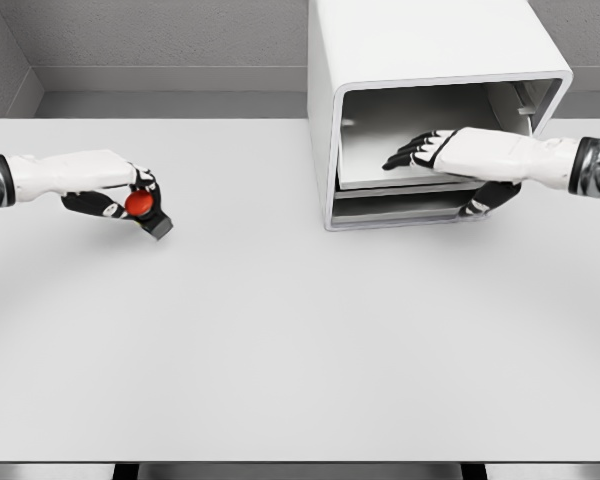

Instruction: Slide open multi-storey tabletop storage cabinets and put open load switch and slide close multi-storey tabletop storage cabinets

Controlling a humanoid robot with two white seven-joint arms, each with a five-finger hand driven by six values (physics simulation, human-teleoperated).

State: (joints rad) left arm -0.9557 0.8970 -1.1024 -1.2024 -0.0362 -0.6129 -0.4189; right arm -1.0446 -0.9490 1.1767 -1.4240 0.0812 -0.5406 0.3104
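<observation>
The load switch (146,210), a dark grey block with a round red knob, is held just above the table at the far left; my left hand (130,200) is shut on it. The white multi-storey cabinet (420,50) stands at the back right with its front showing an upper drawer (380,150) and a lower slot under it. My right hand (438,183) is at that drawer's front: its fingers (412,152) lie flat on the drawer floor and the thumb sits under the front lip, pinching it. The inside of the drawer looks bare.
The white table (280,330) spreads wide between the two hands and toward its front edge. A grey wall runs behind the cabinet. The cabinet's left side wall (320,120) faces the left hand.
</observation>
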